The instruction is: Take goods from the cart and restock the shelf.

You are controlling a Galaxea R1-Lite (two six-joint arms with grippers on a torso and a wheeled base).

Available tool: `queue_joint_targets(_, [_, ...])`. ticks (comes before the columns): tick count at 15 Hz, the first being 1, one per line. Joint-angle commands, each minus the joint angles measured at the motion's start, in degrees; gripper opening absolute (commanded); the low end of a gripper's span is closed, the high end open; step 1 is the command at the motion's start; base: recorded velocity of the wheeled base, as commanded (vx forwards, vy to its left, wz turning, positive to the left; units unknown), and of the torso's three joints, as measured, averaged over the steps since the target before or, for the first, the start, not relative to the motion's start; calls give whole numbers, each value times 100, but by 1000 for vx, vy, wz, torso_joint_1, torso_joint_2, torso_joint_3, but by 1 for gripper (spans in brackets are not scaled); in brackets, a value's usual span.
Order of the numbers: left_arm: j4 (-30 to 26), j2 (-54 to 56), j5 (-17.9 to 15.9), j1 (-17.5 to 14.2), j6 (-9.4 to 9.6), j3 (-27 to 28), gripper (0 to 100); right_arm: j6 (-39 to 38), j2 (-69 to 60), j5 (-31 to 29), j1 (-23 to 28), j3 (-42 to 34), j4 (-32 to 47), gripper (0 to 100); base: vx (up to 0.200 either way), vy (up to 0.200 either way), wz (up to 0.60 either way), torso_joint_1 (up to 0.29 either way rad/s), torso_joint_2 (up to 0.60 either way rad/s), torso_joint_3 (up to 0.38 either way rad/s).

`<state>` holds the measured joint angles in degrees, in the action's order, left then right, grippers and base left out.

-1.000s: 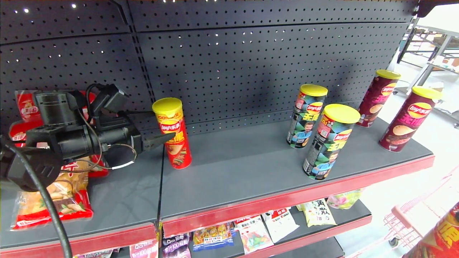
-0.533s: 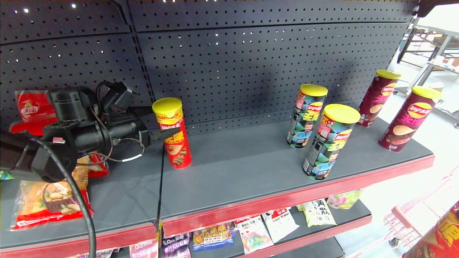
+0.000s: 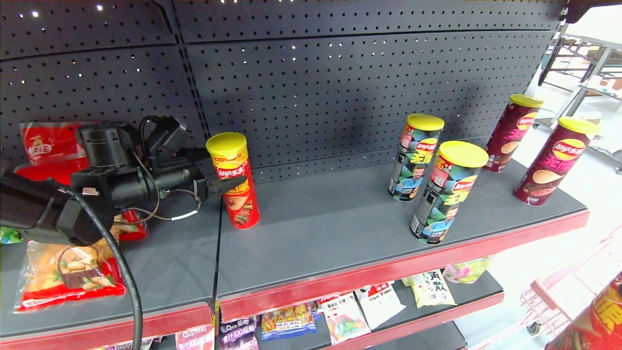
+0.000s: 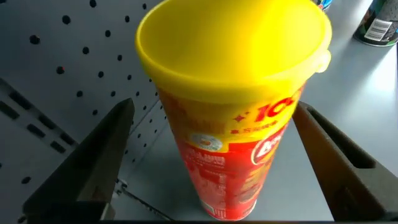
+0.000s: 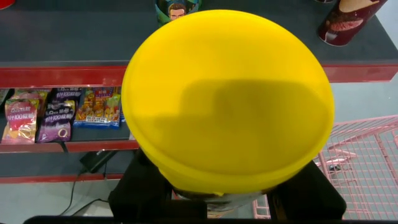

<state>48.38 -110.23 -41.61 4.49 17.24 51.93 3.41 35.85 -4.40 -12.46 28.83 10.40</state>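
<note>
A red chip can with a yellow lid stands upright on the grey shelf, near the left seam. My left gripper is open around its upper half, one finger on each side. The left wrist view shows the same red can between the fingers with small gaps. My right gripper is shut on a second can with a yellow lid, held in front of the shelf's red edge. That red can shows at the head view's bottom right corner.
Two green-blue cans and two maroon cans stand on the shelf's right half. Snack bags lie at the left. A pink cart is at the lower right. Bagged snacks fill the lower shelf.
My left arm has shifted right, its fingers reaching further along the red can. The can on the shelf has stayed in place.
</note>
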Motion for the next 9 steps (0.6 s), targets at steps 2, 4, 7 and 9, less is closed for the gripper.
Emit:
queue_joint_targets(2, [22,-131,30,8,-1,115,100,1,9,1,-2,9,6,0,0,0,0,0,0,0])
queue_joint_targets(4, [22,-148,47,79,-27,124,100,1,9,1,7,9,6,0,0,0,0,0,0,0])
queue_joint_targets(7, [13,-201,47,88,-45,238,100,1,9,1,7,9,6,0,0,0,0,0,0,0])
queue_joint_targets(9, [13,-262,56,105,-45,379,100,1,18,1,7,9,6,0,0,0,0,0,0,0])
